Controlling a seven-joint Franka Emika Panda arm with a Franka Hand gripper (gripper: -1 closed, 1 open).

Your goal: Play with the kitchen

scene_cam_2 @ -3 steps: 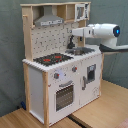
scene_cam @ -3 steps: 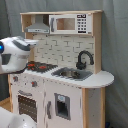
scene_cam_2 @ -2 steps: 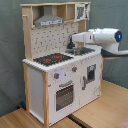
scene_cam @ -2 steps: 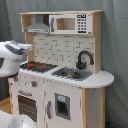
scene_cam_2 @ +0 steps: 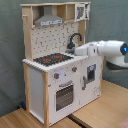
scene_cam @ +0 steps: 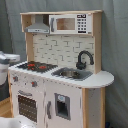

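Arm is further back from the kitchen than a second ago, front end now sitting right by the sink and faucet in the second exterior view, where before it was higher up, in front of the faucet. Also looks a touch lower, roughly level with the countertop. In the first exterior view, much less of the arm shows: earlier a big white-and-blue chunk filled the first exterior view's left edge, now just a pale grey bit pokes in beside the stovetop. Can't make out the fingers.
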